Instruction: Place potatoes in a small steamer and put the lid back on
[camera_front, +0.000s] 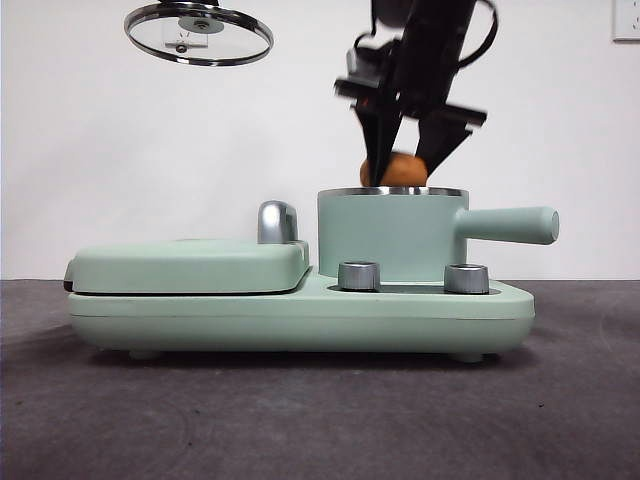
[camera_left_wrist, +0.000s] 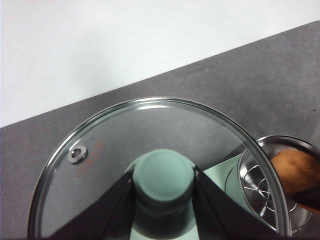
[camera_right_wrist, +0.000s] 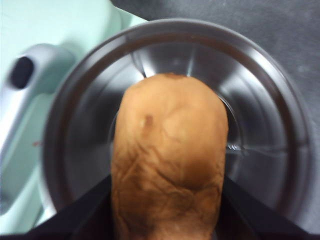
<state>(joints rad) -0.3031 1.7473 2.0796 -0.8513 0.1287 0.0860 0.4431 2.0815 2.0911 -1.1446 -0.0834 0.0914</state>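
The small steamer (camera_front: 390, 235), a mint-green pot with a steel rim and side handle, stands on the right of the mint-green appliance base. My right gripper (camera_front: 405, 165) is shut on the orange-brown potato (camera_front: 397, 170) and holds it just above the pot's rim. In the right wrist view the potato (camera_right_wrist: 170, 165) hangs over the steel inside of the steamer (camera_right_wrist: 260, 100). My left gripper (camera_left_wrist: 163, 192) is shut on the mint-green knob of the glass lid (camera_left_wrist: 150, 130). It holds the lid (camera_front: 198, 32) high at the upper left, away from the pot. The left wrist view also shows the steamer (camera_left_wrist: 260, 185) and the potato (camera_left_wrist: 297, 170).
The flat mint-green griddle plate (camera_front: 190, 265) with its chrome handle (camera_front: 277, 222) lies closed to the left of the pot. Two steel dials (camera_front: 360, 276) sit on the base's front. The appliance stands on a dark grey table against a white wall.
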